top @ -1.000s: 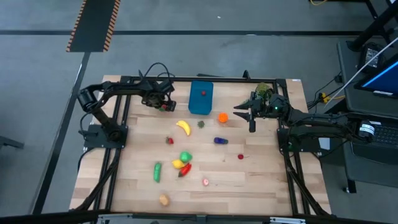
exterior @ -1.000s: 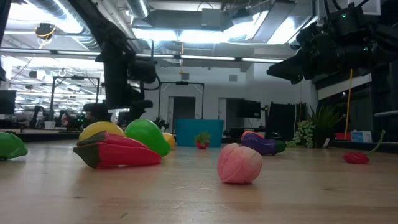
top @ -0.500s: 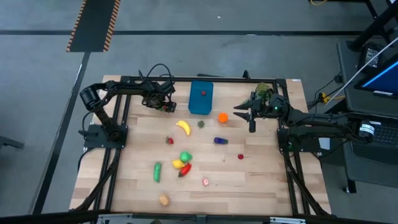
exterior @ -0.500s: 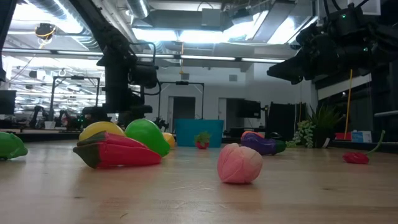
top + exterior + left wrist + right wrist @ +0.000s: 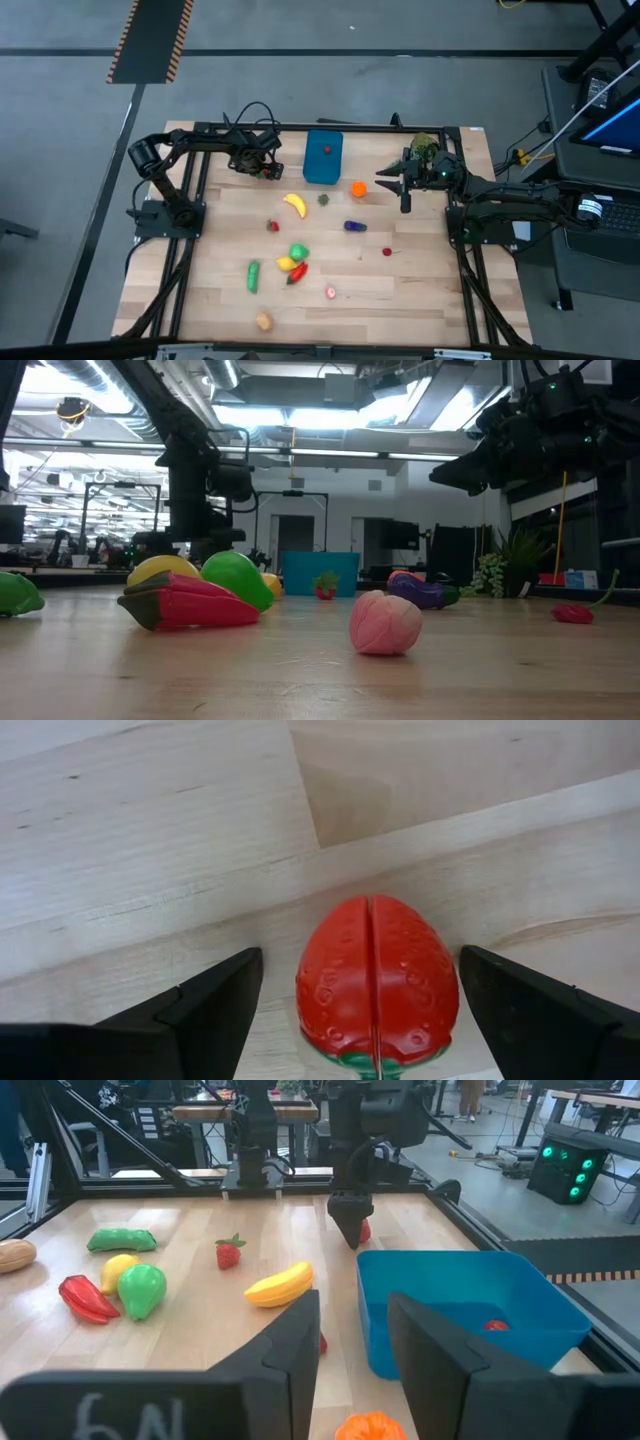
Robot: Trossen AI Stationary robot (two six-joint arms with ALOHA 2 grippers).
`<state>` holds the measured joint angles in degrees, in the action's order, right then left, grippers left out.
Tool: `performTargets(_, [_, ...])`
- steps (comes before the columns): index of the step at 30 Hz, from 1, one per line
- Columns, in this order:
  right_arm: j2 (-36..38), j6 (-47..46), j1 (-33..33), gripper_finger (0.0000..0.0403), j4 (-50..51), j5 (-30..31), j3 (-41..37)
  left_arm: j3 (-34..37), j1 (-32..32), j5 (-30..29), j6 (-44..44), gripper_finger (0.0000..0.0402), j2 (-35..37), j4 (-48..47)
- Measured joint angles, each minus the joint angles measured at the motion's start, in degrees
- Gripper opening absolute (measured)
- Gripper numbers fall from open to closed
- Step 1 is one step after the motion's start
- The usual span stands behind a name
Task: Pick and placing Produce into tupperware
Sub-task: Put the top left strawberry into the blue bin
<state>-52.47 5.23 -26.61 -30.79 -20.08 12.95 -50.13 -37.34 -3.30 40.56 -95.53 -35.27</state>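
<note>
A small red plastic toy strawberry [image 5: 377, 982] is seen lying on the wooden surface [image 5: 150, 830], bracketed by the spread left tool [image 5: 365, 1010], beside the teal rectangular plastic tub [image 5: 323, 157]. It is judged light, rigid and slick; its widest flanks should be gripped.

The right tool [image 5: 385, 179] is held partly spread and empty.

The strawberry [image 5: 377, 982] between the left gripper's fingers [image 5: 190, 1010] is cut off at its leaf end by the left wrist view's edge, and the red item [image 5: 495, 1324] inside the tupperware [image 5: 470, 1315] is too small to identify.
</note>
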Motion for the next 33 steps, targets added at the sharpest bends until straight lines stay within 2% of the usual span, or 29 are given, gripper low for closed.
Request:
performTargets(5, [0.0, 0.0, 0.0, 0.0123, 0.0, -0.01, 0.0, 0.02, 0.0, -1.04, 0.0, 0.031, -0.04, 0.18])
performTargets(14, [0.0, 0.0, 0.0, 0.0123, 0.04, 0.0, 0.0, 0.02, -0.07, -2.3, -0.38, 0.0241, -0.13, 2.0])
performTargets(22, [0.0, 0.0, 0.0, 0.0123, 0.72, 0.01, 0.0, -0.04, -0.14, 0.78, -0.73, 0.0193, -0.13, 2.38])
performTargets(25, [0.0, 0.0, 0.02, 0.0123, 1.13, -0.01, 0.0, -0.07, -0.15, 1.77, -0.83, 0.0192, -0.11, 2.19])
performTargets(33, [-0.01, 0.02, 0.02, 0.0123, 1.55, -0.01, 0.0, -0.09, -0.09, 2.52, -0.83, 0.022, -0.09, 1.73])
